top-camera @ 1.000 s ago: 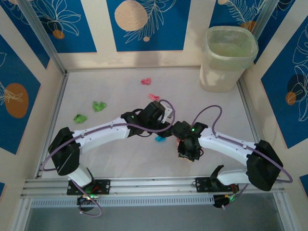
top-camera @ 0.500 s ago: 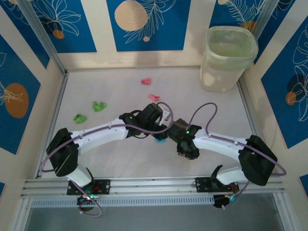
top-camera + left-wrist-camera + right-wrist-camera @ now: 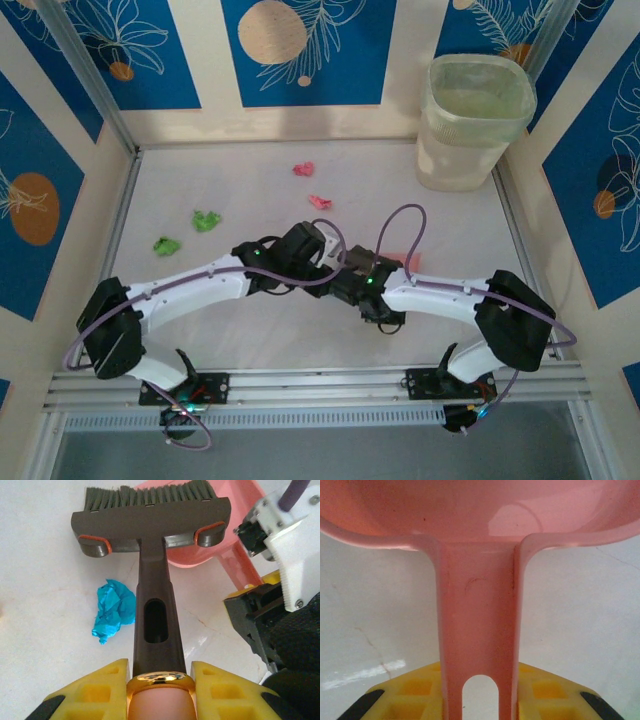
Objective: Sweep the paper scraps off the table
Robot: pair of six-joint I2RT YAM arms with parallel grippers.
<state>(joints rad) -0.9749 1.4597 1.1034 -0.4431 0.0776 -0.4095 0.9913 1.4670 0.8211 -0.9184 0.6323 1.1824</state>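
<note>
Two arms meet low over the middle of the table (image 3: pixel 250 180), each carrying a tool. The left gripper (image 3: pixel 159 682) is clamped on the thin handle of the dark brush (image 3: pixel 150 517), its yellow fingers (image 3: pixel 100 690) pressed to either side of the handle's end. The brush head sits ahead of that gripper, bristles pointing away, right at the mouth of the pink dustpan (image 3: pixel 227 535). A crumpled cyan-blue scrap (image 3: pixel 116 609) lies on the table just left of the brush handle and behind the brush head; I cannot tell whether it touches the handle. The right gripper (image 3: pixel 480 692) is closed on the dustpan's flat handle, the bowl spreading out ahead of it. From above, more paper scraps (image 3: pixel 320 202) lie out past the tools: two pink ones beyond the brush, and two green scraps (image 3: pixel 207 220) on the left side of the table, beyond the left forearm. The pale waste bin (image 3: pixel 470 120) stands far beyond the dustpan, in the right-hand corner.
</note>
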